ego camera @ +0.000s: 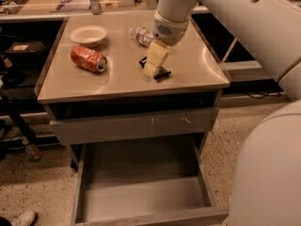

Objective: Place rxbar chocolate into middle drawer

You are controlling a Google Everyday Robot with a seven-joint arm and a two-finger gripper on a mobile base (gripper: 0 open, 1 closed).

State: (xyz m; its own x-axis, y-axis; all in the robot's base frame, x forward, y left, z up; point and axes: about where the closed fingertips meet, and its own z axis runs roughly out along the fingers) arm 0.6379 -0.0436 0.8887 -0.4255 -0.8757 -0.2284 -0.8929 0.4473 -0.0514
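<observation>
The rxbar chocolate (162, 73) is a flat black bar lying on the cabinet top, right of centre. Only its ends show, because my gripper (152, 66) hangs directly over it, pointing down, with its tip still well above the tabletop and the bar. The middle drawer (141, 199) is pulled open low in the view, a wide grey tray with nothing on its floor. It lies below and in front of the gripper.
A crushed red can (88, 59), a white bowl (88, 34) and a clear plastic bottle (141, 36) share the cabinet top (197, 69). A closed grey drawer front with pale scratches (136, 125) sits above the open drawer. My white arm fills the right side.
</observation>
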